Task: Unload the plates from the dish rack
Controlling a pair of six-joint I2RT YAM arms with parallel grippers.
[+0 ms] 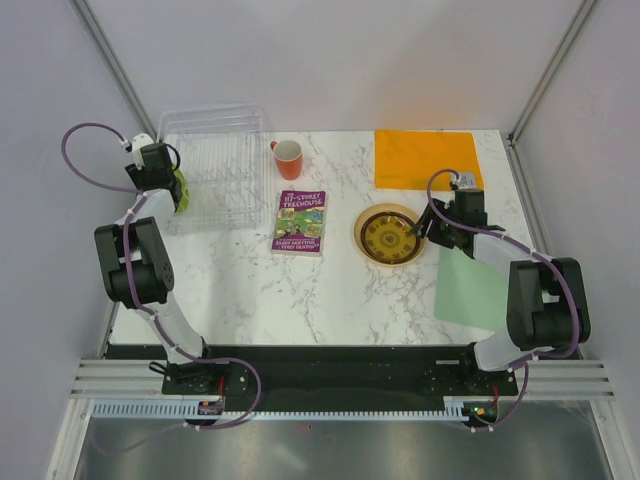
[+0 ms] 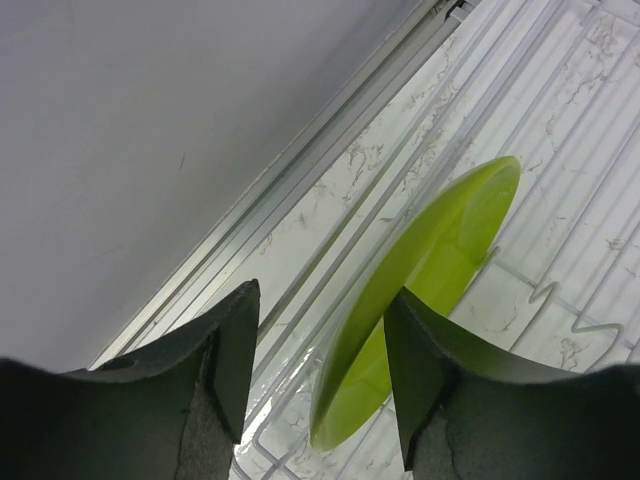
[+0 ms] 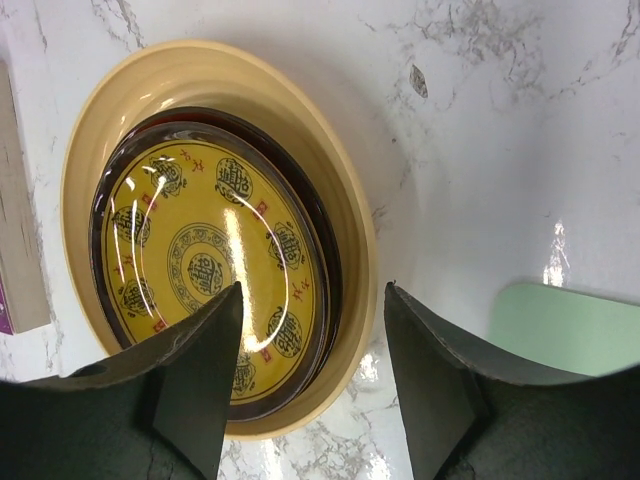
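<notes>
The clear dish rack (image 1: 225, 150) stands at the back left. A lime-green plate (image 2: 440, 250) stands on edge in it, by its left wall (image 1: 181, 186). My left gripper (image 2: 322, 292) straddles the plate's rim, open: the plate lies against the right finger (image 2: 430, 350), with a wide gap to the left one. A large pale-yellow plate (image 3: 340, 170) lies flat on the table (image 1: 390, 236). Stacked in it are a dark red plate (image 3: 322, 240) and a brown-and-yellow patterned one (image 3: 200, 260). My right gripper (image 3: 313, 287) hangs open over the stack's right rim (image 1: 428, 228), holding nothing.
An orange-red mug (image 1: 288, 158) stands right of the rack. A purple book (image 1: 300, 222) lies between rack and stack. An orange mat (image 1: 425, 158) lies at the back right. A green mat (image 1: 470, 288) lies under the right arm. The enclosure wall runs close along the rack's left side.
</notes>
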